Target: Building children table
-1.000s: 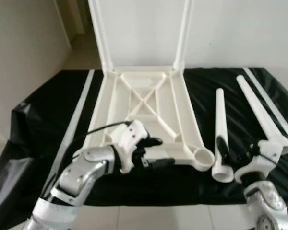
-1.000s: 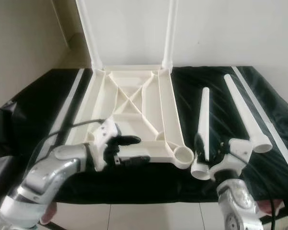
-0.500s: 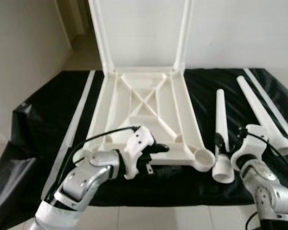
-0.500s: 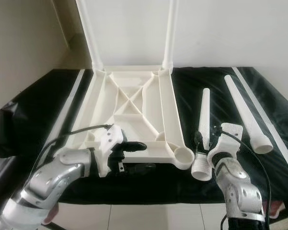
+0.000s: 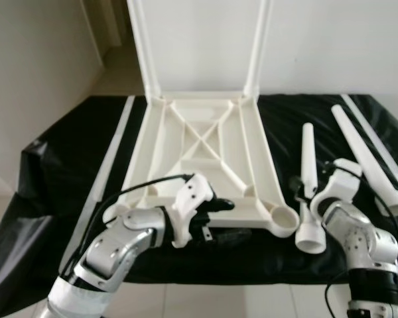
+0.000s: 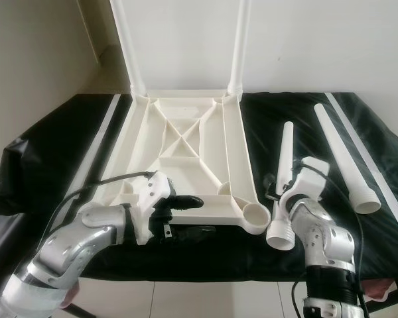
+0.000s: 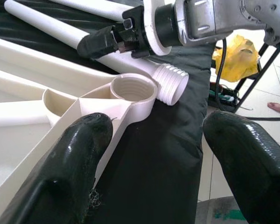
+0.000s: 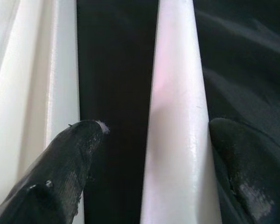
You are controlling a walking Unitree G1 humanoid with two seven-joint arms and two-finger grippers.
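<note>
**Q:** On the black-draped surface (image 5: 46,165), what's going on, left side first?

**A:** Along the left edge there's a long white strip (image 5: 109,159) lying on the cloth. Next to it, pretty much in the middle, is the white tabletop (image 5: 205,146), flipped upside down so you see the ribs and the X brace. Two legs (image 5: 255,46) are already standing up from its far corners, against the wall.

**Q:** And the left gripper?

**A:** The left gripper (image 5: 220,218) sits at the near edge of the tabletop with its fingers spread apart. One finger lies over the near rim, the other hangs off the edge above the cloth. Nothing is between them. From the left wrist view it's pointing toward the threaded socket (image 7: 133,88) at the tabletop's near right corner.

**Q:** Right side?

**A:** Just right of that socket lies a loose leg (image 5: 308,192), threaded wide end toward the near edge, narrow end pointing to the far edge. Its threaded end (image 7: 171,84) is just beside the socket, not in it. The right gripper (image 5: 298,193) is over that leg, fingers spread either side of it, not pinched on. Right wrist view shows the leg (image 8: 177,116) between the two pads (image 8: 70,154) with a gap on the left side only. Further right, near the right edge, is another loose leg (image 5: 368,156), then a second white strip (image 5: 378,132).
</note>
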